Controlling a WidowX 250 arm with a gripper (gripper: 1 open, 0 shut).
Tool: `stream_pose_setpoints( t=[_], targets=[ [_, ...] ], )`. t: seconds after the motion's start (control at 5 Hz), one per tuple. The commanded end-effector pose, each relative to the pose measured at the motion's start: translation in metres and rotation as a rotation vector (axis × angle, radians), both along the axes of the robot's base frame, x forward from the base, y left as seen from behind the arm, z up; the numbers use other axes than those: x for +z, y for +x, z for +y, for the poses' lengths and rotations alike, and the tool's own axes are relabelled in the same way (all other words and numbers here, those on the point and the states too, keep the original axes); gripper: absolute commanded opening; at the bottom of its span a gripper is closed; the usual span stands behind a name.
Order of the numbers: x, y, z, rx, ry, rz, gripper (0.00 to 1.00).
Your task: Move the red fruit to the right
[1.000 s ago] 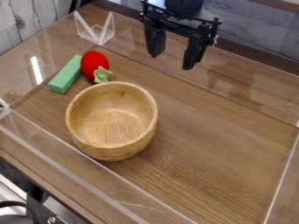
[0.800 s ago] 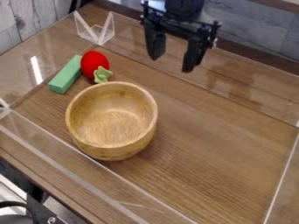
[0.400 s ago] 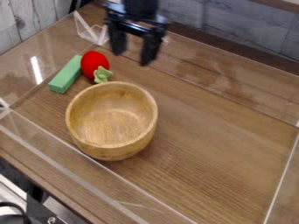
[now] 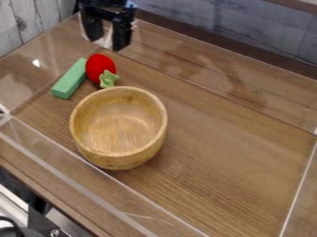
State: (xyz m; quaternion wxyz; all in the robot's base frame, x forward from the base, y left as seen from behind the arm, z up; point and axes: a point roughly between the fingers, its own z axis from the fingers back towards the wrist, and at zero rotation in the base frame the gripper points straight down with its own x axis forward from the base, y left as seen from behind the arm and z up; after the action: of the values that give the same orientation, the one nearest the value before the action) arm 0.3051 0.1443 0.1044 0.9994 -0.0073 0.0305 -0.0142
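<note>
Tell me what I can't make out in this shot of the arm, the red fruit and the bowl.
- Gripper: camera view, blurred, so fingertip detail is lost.
- Arm: camera view, its upper part is cut off by the top edge.
- Red fruit: camera view, its underside is hidden by its own body.
- Bowl: camera view, its underside is hidden by the bowl itself.

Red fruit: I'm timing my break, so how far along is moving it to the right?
Nothing looks done: the red fruit sits on the table beside the green block, just above the wooden bowl in the picture. In hand is the approach, with the open gripper close by, apparently holding nothing. Left to do: grasp, carry right, release.
</note>
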Motion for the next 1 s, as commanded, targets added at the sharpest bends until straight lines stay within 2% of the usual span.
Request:
stream_pose_setpoints(
  t=[0.0,0.2,0.6,0.8],
  targets=[
    [0.000,0.017,0.005,0.017,0.037,-0.060,1.00],
    [-0.017,0.024,0.004,0.058,0.036,-0.063,1.00],
    [-0.014,0.039,0.027,0.148,0.056,-0.078,1.00],
    [-0.024,0.026,0.032,0.153,0.062,-0.079,1.00]
  ],
)
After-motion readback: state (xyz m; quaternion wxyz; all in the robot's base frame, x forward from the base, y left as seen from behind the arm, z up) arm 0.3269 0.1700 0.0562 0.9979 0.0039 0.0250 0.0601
